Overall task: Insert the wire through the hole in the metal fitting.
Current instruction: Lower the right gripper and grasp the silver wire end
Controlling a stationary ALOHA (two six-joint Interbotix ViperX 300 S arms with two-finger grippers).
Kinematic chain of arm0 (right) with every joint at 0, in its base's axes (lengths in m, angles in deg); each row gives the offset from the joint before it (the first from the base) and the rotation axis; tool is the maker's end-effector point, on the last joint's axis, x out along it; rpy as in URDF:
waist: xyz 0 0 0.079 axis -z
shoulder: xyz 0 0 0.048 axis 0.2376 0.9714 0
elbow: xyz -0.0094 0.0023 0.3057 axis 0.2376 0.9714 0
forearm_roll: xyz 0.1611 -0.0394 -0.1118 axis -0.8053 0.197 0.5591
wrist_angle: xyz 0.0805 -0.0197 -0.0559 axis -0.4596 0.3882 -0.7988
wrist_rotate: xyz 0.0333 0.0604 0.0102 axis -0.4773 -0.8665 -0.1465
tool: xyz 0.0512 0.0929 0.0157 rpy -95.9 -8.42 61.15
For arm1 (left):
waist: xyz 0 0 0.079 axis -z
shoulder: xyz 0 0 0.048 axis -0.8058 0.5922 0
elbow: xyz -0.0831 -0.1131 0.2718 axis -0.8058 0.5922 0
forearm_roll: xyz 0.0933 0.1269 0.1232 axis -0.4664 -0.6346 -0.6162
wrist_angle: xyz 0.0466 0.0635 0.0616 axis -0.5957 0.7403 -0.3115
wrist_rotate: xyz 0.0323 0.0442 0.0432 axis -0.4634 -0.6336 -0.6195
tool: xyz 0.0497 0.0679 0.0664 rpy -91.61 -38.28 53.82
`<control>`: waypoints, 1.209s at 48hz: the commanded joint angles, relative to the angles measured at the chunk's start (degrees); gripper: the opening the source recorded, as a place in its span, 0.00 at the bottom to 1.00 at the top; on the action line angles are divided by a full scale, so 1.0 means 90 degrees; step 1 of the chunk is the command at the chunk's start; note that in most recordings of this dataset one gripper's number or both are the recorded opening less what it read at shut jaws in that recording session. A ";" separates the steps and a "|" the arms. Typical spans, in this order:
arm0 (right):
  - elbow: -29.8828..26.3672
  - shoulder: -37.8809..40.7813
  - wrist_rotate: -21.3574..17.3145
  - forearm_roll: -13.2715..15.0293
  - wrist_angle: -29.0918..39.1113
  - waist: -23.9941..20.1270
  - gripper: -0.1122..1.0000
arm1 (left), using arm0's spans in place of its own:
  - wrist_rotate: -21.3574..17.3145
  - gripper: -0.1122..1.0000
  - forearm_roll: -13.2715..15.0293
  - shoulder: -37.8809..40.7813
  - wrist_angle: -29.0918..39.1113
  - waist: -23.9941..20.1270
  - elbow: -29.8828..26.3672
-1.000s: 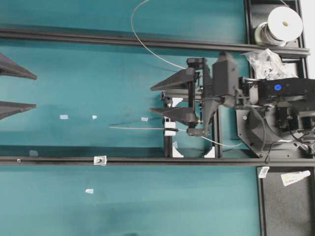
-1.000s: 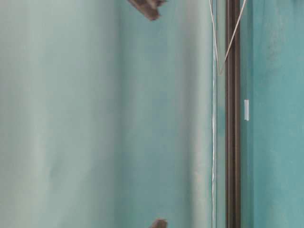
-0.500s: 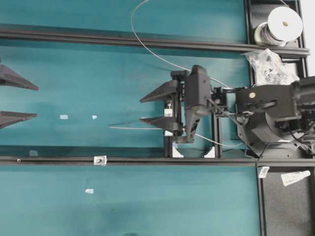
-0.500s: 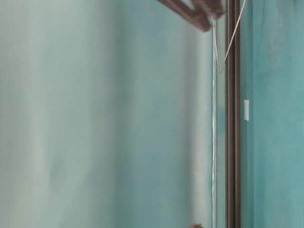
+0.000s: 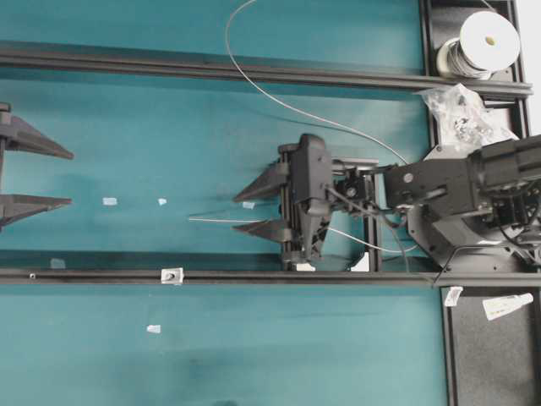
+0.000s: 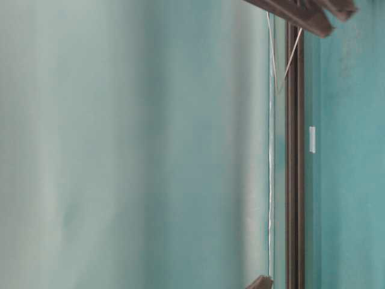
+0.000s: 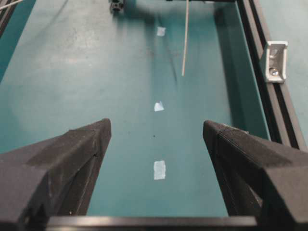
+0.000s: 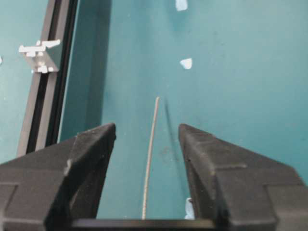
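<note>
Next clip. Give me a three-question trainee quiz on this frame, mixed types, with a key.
1. True or false: the right gripper has its jaws clamped shut on the wire.
2. Multiple choice: where does the metal fitting sit? A) on the black rail below the wire's free end; B) between the left gripper's fingers; C) beside the wire spool.
3. Fill in: the left gripper's jaws stand ____, with nothing between them but tape scraps on the table.

Key: 1 false, the jaws straddle the wire with gaps on both sides; 2 A; 3 open.
</note>
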 commanded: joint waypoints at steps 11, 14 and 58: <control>-0.0371 0.0605 -0.0098 -0.0020 -0.0068 -0.0029 0.57 | 0.0029 0.89 -0.0020 -0.0029 -0.0059 0.0020 -0.0078; -0.0400 0.0674 -0.0098 -0.0029 -0.0049 -0.0029 0.57 | 0.0039 0.89 -0.0020 -0.0039 -0.0049 0.0020 -0.0088; -0.0479 0.0723 -0.0127 -0.0166 0.0557 -0.0029 0.50 | 0.0049 0.89 -0.0020 -0.0029 -0.0010 0.0020 -0.0088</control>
